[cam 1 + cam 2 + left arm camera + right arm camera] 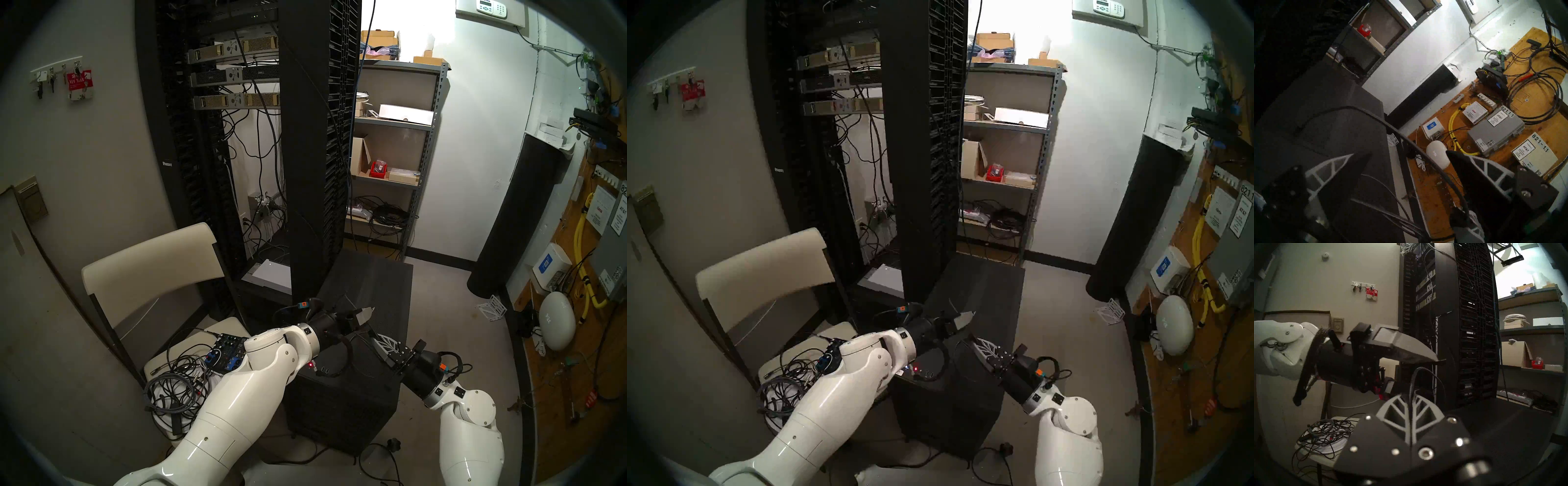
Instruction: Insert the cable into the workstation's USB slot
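Observation:
The workstation (339,407) is a black tower on the floor between my arms, with a small red light (311,364) and USB ports (324,369) at its top front edge. My right gripper (1411,394) is shut on the thin black cable (1421,368), which arches up out of the fingertips. It hovers over the workstation's top (373,336). My left gripper (365,314) hangs open just above and behind it. In the left wrist view the cable (1373,115) curves across between the open fingers (1466,169). I cannot make out the plug.
A tall black server rack (305,152) stands right behind the workstation. On my left a white chair (149,258) carries a small audio mixer (227,353) and a tangle of cords (173,387). A metal shelf (390,152) and a black cylinder (519,217) are at the back right.

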### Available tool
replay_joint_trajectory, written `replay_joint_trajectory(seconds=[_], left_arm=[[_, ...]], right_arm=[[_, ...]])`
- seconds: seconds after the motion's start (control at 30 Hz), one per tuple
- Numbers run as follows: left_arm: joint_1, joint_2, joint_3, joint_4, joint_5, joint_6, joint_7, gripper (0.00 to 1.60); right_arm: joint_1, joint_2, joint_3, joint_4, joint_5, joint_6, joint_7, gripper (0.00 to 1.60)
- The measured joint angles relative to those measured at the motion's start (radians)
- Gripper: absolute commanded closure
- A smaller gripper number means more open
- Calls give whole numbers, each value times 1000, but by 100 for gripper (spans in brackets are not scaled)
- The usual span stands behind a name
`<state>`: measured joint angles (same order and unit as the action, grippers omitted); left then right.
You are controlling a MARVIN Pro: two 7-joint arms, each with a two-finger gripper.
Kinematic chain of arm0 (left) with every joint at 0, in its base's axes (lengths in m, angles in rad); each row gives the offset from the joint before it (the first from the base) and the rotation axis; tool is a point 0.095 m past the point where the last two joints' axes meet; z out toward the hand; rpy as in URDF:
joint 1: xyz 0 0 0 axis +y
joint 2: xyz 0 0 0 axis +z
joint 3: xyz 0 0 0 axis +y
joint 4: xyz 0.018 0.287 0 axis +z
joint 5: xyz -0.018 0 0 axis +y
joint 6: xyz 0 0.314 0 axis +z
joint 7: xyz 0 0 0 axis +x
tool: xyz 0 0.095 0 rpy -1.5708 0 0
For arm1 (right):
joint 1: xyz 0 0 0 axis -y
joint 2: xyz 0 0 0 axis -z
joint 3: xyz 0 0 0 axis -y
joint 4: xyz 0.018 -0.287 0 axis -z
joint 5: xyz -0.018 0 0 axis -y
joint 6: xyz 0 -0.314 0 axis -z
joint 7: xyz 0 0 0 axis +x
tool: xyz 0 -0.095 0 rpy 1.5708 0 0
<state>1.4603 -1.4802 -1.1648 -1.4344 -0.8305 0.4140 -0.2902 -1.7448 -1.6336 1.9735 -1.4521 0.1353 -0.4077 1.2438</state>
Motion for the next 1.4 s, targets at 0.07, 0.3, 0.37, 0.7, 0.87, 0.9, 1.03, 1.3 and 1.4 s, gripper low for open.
replay_joint_trajectory(seconds=[0.07, 0.3, 0.37, 0.7, 0.87, 0.9, 1.03, 1.3, 1.4], left_arm=[[-12, -5, 0, 18, 0, -3, 5, 21], [-44, -23, -5, 82, -2, -14, 9, 18], [-60, -29, -10, 113, -3, -20, 9, 11], [-122, -38, -23, 221, 6, -40, 9, 41], [-150, -42, -25, 263, 24, -52, 7, 86], [-158, -43, -26, 273, 28, -55, 4, 112], [-172, -46, -28, 287, 35, -61, -6, 126], [-191, -51, -30, 295, 23, -54, -40, 53], [-193, -50, -28, 294, 18, -40, -49, 0]], right_arm=[[-4, 0, 3, -3, 5, 0, 7, 160], [-20, 1, 11, -16, 17, 8, 33, 160], [-28, 1, 13, -22, 20, 17, 44, 160], [-54, 7, 28, -50, 26, 47, 74, 160], [-67, 13, 34, -64, 27, 64, 89, 160], [-70, 15, 36, -68, 27, 71, 94, 160], [-77, 18, 40, -76, 30, 84, 103, 160], [-81, 17, 47, -84, 36, 102, 114, 160], [-77, 13, 53, -85, 35, 102, 108, 160]])
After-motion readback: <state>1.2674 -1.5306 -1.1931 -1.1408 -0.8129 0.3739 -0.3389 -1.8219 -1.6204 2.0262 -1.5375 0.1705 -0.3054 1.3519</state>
